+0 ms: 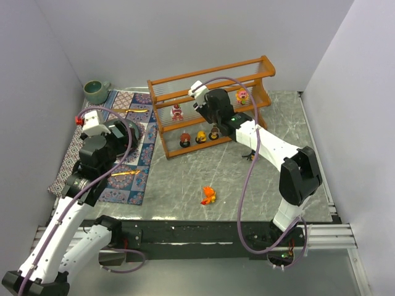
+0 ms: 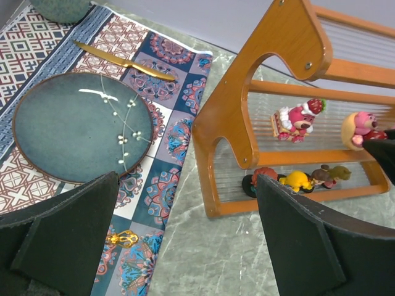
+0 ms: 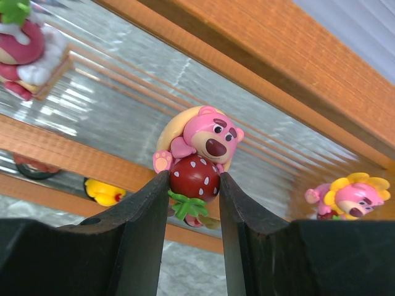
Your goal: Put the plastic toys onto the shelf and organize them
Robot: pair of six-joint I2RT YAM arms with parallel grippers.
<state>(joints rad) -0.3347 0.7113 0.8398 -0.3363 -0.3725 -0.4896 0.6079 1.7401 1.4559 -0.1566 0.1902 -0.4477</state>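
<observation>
Left jaws (image 2: pixel 185 185): spread wide, holding nothing, over the mat (image 1: pixel 133 157) at the left of the top view.
Shelf (image 1: pixel 210 74): upper middle of the top view. The middle tier has a pink cake toy (image 1: pixel 177 112) at left and a pink flower toy (image 1: pixel 242 95) at right. Three small toys (image 1: pixel 200 137) stand in a row on the bottom tier.
Right jaws (image 3: pixel 192 180): closed on a pink bear toy (image 3: pixel 207 142), pinching its strawberry at the middle tier.
Done: five toys shelved, a sixth apparently going in.
Left: an orange toy (image 1: pixel 208 195) lies on the bench (image 1: pixel 185 179), lower centre.
Writing: none readable.
</observation>
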